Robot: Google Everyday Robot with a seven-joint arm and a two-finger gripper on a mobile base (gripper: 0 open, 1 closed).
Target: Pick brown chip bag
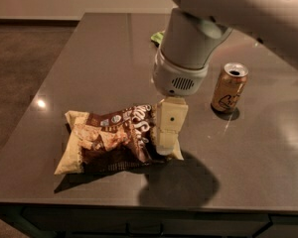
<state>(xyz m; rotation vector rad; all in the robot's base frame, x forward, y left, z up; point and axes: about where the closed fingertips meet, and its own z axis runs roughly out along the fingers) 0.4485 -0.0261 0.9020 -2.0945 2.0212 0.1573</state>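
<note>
The brown chip bag (111, 138) lies flat on the dark table (94, 58), near its front edge. It is wrinkly, with a dark brown middle, white lettering and cream-yellow ends. My gripper (167, 130) hangs down from the big grey arm and sits over the bag's right end, covering part of it. I cannot tell whether it touches the bag.
An open brown drink can (229, 88) stands upright to the right of the gripper. A sliver of the green bag (156, 36) shows behind the arm at the back. The table's front edge runs just below the bag.
</note>
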